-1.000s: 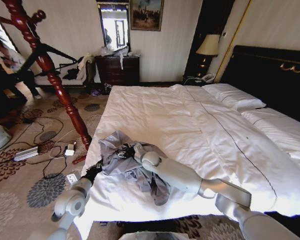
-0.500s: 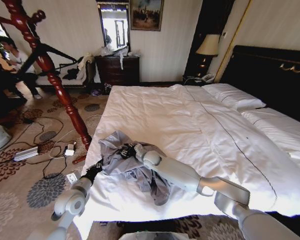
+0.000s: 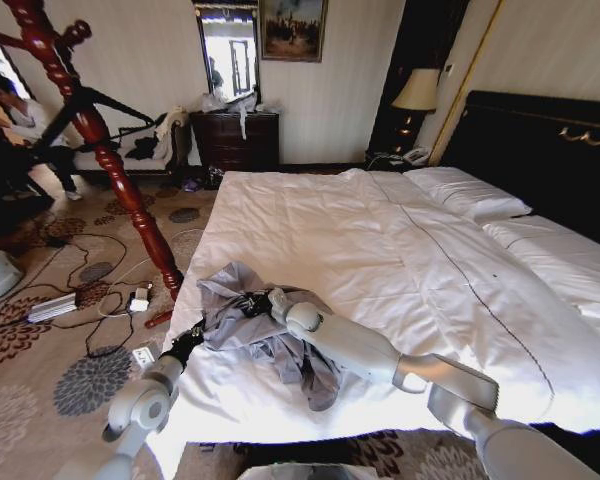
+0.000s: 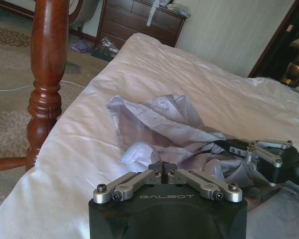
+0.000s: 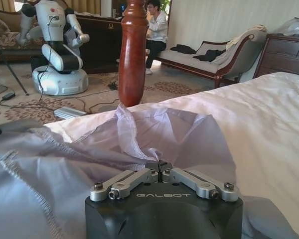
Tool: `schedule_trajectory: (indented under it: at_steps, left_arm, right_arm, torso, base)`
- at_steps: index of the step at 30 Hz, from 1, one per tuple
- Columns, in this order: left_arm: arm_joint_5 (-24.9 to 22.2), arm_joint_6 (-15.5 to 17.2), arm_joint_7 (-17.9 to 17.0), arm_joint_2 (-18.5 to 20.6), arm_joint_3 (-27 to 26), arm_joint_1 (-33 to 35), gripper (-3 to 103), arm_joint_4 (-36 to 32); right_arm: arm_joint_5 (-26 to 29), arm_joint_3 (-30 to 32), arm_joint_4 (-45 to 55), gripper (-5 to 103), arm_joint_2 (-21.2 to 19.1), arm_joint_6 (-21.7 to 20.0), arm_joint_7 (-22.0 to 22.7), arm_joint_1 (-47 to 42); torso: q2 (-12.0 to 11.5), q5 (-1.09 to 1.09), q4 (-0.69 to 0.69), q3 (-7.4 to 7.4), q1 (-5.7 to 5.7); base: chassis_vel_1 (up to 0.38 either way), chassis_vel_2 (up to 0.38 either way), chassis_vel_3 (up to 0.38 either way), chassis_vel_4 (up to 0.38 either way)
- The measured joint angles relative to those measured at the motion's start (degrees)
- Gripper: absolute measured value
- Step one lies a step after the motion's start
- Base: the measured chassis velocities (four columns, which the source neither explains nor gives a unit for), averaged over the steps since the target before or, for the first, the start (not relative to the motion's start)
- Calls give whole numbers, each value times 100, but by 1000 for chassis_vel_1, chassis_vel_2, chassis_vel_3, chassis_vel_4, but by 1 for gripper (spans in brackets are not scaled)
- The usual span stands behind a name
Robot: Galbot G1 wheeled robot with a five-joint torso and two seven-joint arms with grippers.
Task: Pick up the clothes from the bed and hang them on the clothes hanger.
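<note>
The right gripper pinches the clothes (a raised fold) to lift them off the bed; the left gripper, fingers together, rests just beside, steadying the hem.

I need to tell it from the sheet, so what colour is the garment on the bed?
The garment is pale blue-grey, clearest in the left wrist view.

The right gripper has edged slightly toward 1 o'clock on the clothes, its forearm shifted with it. Folds beside it are a little altered. The left gripper looks unmoved.
</note>
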Motion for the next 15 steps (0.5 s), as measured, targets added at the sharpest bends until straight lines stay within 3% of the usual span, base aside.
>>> schedule_trajectory:
  at_steps: [12, 15]
  left_arm:
    - [-43, -11, 7, 180, -156, -97, 0, -18]
    - [-87, -20, 0, 305, -207, -215, 0, -15]
  right_arm:
    - [313, 736, 85, 0, -152, -92, 102, 193]
    - [469, 1064, 157, 0, -466, -133, 137, 272]
  torso:
    - [0, 0, 0, 0, 0]
    - [0, 0, 1, 0, 0]
  base:
    - [0, 0, 0, 0]
    - [0, 0, 0, 0]
